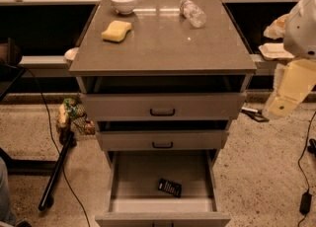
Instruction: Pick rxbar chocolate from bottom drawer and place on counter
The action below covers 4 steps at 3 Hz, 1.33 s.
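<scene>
The rxbar chocolate [169, 187] is a small flat dark bar with pale lines, lying on the floor of the bottom drawer [128, 184], near its front middle. The bottom drawer is pulled open, with a plain grey inside. The counter [163, 41] is the glossy grey-brown top of the cabinet. My gripper is in view. Its cream fingers show at the right edge, beside the cabinet at the height of the top drawer and well away from the bar.
On the counter lie a yellow sponge [116, 30], a white bowl [124, 1] and a clear plastic bottle [192, 13] on its side. The two upper drawers [163, 106] stand slightly open. Cables and a black pole [57, 174] lie on the floor at the left.
</scene>
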Tool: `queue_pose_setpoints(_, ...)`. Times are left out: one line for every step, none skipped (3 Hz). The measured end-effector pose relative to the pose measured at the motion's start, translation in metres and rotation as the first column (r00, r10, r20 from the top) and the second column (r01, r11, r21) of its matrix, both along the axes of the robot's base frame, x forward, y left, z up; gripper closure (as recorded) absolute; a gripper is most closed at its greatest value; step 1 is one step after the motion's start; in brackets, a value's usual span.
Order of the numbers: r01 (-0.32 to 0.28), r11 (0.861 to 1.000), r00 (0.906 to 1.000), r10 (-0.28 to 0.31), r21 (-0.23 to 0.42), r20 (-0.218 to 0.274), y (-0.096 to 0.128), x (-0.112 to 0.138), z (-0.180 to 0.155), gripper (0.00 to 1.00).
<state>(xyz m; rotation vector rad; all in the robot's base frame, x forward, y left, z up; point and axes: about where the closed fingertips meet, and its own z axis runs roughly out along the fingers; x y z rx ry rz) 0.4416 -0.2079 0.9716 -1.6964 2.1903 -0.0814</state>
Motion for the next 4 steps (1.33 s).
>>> queue_pose_setpoints(-0.021,0.996,0.9997,0.022,0.09,-0.008,0.023,0.007,-0.037,0.0)
queue_pose_setpoints(-0.048,0.975,0.9986,0.052,0.217,-0.013,0.055,0.017,-0.082,0.0)
queue_pose_setpoints(-0.052,0.925,0.998,0.061,0.377,-0.013,0.085,0.021,-0.125,0.0)
queue_pose_setpoints(-0.048,0.908,0.9987,0.052,0.416,0.001,0.094,0.025,-0.122,0.0)
